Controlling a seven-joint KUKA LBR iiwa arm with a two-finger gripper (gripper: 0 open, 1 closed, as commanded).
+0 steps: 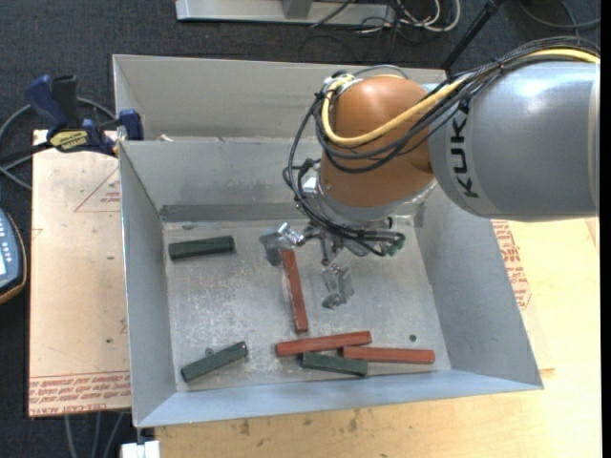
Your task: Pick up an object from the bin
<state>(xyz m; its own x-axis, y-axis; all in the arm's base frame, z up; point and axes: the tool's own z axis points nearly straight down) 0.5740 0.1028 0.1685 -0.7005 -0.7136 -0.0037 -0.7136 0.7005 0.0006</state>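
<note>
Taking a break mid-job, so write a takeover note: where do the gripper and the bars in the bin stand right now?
Gripper: low over the middle of the bin, just right of the slanted red bar; I see nothing held.
Front: long red bar, right red bar, and front green bar beside them.
Left: back green bar, corner green bar.
Done: nothing lifted.
Left: grasp one bar, probably the slanted red bar, and lift it out.

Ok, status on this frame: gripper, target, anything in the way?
Gripper low at centre of bin, beside slim red-brown bar. No grasp visible. Red-brown and dark green bars heaped toward front wall, apart from it.
</note>
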